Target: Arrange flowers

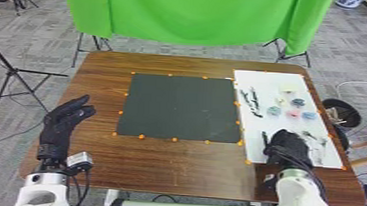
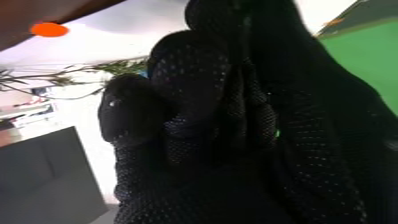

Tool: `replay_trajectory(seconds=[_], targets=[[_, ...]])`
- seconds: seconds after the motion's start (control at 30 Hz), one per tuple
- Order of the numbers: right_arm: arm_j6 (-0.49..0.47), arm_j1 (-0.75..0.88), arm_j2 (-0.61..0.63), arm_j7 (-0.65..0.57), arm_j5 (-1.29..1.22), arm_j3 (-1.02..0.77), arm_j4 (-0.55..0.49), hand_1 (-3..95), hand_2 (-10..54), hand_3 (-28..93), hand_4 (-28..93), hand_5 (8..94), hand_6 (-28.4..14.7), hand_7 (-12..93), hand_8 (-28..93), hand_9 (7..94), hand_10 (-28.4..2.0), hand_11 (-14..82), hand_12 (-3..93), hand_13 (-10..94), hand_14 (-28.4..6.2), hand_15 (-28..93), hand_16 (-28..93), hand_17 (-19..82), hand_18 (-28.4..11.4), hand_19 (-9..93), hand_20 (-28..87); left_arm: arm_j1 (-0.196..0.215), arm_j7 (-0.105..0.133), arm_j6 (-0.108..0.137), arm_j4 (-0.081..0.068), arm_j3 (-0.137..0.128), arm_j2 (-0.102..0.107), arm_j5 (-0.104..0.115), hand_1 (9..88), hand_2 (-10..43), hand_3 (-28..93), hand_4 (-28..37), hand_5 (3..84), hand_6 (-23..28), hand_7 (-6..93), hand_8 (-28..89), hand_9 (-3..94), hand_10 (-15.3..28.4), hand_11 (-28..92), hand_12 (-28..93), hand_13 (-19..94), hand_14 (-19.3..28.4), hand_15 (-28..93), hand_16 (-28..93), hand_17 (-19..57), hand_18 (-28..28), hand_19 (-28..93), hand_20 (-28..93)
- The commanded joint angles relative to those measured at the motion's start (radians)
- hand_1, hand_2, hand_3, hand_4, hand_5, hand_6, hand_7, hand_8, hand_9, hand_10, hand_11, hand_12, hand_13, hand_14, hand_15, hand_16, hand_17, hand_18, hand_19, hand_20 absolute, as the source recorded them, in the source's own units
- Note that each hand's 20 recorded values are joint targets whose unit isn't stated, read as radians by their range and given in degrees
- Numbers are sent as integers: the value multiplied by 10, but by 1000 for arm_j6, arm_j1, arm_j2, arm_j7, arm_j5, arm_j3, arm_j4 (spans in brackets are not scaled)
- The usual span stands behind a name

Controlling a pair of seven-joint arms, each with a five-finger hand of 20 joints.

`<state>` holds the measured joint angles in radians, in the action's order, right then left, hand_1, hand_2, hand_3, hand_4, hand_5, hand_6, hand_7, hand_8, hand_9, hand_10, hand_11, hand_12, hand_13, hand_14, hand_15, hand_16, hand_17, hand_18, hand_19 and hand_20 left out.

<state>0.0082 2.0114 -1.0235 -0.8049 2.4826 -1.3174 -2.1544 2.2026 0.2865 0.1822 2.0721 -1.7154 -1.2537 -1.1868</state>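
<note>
Showing pink and blue flowers [image 1: 308, 115]

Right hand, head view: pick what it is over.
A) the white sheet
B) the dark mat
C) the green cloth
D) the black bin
A: the right hand is over the near part of the white sheet, nearer the robot than the pink flower.

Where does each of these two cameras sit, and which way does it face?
Head view: on the robot's head, facing forward and down over the table; both arms show, with left hand and right hand.
Right wrist view: on the right wrist, looking along that hand's black glove, with green sprigs beyond.
Shared: right hand, white sheet and green cloth.
</note>
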Motion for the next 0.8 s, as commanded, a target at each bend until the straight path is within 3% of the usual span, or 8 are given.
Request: replay_trajectory(seconds=[0.03,0.33,0.6,0.8], targets=[[-44,33,-9,-32,-111,29,40,595,-95,532,-112,751,-37,198,168,906,-105,199,413,929,-15,503,313,696,-63,889,308,4,-17,-19,5,-2,-3,-15,331,-94,688,-180,496,7,168,-80,499,128,231,138,408,171,284,-13,103,119,78,193],[25,67,4,-5,-92,29,68,630,-95,593,-74,767,-45,277,176,934,-97,163,473,937,-4,511,294,732,-40,840,352,6,-21,-17,7,-5,-9,-14,332,-94,687,-178,493,7,166,-79,498,129,230,139,408,170,284,-12,103,119,77,192],[120,57,35,32,-69,54,100,599,-95,633,17,722,-47,450,89,900,-131,207,554,930,-6,538,354,730,-51,814,506,4,-22,-17,8,-5,-9,-12,334,-93,686,-177,491,9,163,-78,496,129,231,140,407,171,284,-12,103,120,76,191],[191,38,78,62,-122,31,59,590,-95,643,44,717,-55,490,67,894,-140,233,565,915,-9,589,357,723,-55,848,512,-4,-26,-17,6,-4,0,0,336,-91,683,-177,489,8,164,-78,494,130,231,139,406,172,283,-12,103,120,74,189]])
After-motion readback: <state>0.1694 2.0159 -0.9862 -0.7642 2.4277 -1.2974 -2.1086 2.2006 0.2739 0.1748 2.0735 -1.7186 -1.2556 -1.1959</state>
